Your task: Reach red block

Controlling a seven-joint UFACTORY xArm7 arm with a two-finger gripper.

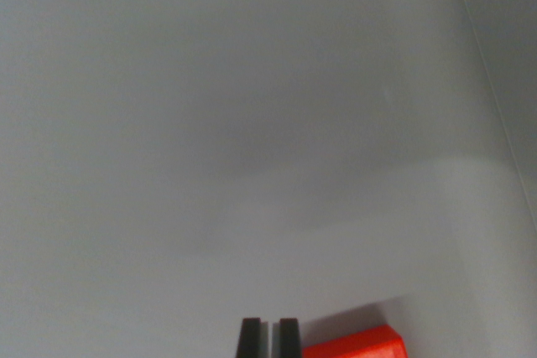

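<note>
Only the top of the red block (352, 344) shows, at the bottom edge of the wrist view, slightly right of centre. My gripper (269, 338) pokes in at the bottom centre as two black fingertips. They stand close together with only a thin grey slit between them and hold nothing. The block lies just to the wrist view's right of the right fingertip (289, 337), outside the jaws. Whether it touches that finger I cannot tell. The rest of the block is cut off by the frame.
A plain grey-white surface (252, 123) fills the view. A faint straight edge line (495, 115) runs diagonally down the wrist view's right side.
</note>
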